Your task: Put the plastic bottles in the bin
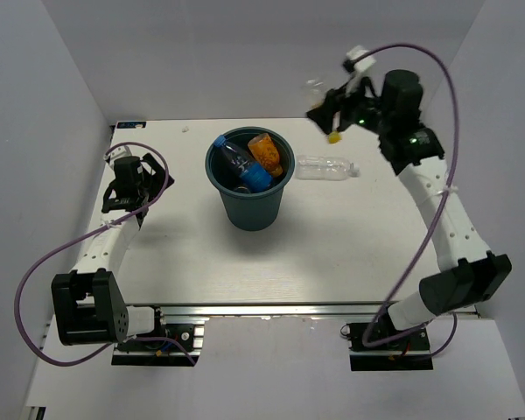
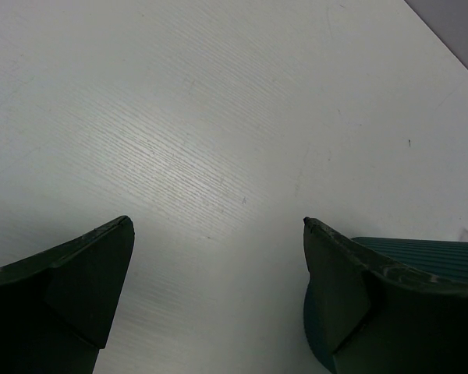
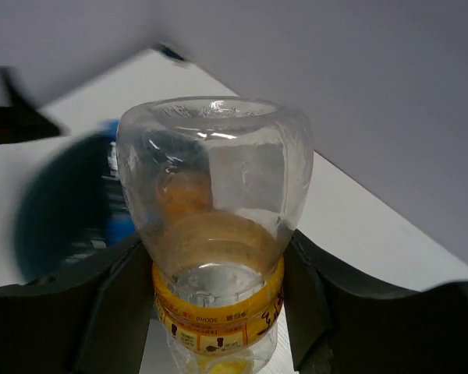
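Nearest the bases, the left gripper hangs low over the table with its fingers spread wide and nothing between them. Its wrist view shows only bare tabletop in the gap. A ribbed teal surface sits behind its right-hand finger, probably the wall of the bin.

Further in, the teal-green bin stands upright near the middle of the table, just to the right of that idle arm. Bottles already lie inside it. An orange bottle leans against the far right of the rim, and a blue-labelled bottle lies beside it. A second patch of blue is the blue-labelled bottle's cap.

Just beyond the bin, to its right, a clear unlabelled bottle lies on its side on the table, apart from the bin and from both grippers.

Farthest back, the right gripper is raised above the far edge, right of the bin. Its fingers are closed around the label band of a clear bottle with an orange-yellow label, whose base points away from the wrist.

By my count about two bottles are in, one is held in the air and not yet over the opening, and one waits on the table. So the job looks a little past halfway, with a carry and drop plus one more pick to go.
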Robot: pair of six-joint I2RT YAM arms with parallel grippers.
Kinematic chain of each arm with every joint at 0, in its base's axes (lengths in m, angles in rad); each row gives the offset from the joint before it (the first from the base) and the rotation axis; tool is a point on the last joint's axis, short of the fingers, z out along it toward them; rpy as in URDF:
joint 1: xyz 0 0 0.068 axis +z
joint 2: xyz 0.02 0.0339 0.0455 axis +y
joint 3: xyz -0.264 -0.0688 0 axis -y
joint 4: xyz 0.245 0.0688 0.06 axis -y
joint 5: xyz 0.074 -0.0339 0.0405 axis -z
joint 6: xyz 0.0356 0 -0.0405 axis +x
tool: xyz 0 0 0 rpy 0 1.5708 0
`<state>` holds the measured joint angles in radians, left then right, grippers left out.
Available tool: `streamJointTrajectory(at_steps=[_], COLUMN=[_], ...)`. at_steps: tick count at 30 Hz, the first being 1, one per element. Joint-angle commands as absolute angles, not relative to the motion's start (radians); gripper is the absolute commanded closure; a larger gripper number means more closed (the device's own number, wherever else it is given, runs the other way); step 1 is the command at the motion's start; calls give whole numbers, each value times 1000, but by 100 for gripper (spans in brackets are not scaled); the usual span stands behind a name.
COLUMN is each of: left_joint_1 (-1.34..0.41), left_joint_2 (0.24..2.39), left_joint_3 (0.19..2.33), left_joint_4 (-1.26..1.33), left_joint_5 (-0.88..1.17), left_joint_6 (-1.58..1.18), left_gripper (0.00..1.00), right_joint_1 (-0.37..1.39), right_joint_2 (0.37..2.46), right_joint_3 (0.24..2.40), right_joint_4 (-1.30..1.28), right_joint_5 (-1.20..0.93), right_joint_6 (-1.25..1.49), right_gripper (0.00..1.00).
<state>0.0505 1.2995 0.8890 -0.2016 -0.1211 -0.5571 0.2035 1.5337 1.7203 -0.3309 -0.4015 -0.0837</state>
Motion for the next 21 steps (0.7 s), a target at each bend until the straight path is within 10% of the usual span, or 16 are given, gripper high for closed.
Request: streamJointTrajectory(at_steps=[1,17,21], left_joint_1=[55,57,55], left_joint_2=[1272,1250,1249], left_joint_3=[881,850,844], left_joint_4=[-176,-152,-150], left_joint_5=[-98,-90,-124], left_joint_6=[-548,-537,-529], left_gripper=[2,2,2], right_joint_1=[385,681,681], right_joint_2=[1514,1801,1836], right_joint_3=[1669,1787,1769], right_joint_4=[-223,-120,-155], right_joint_5=[-555,-677,-637], right_joint_6=[-97,-170,-215], right_gripper=[55,42,21])
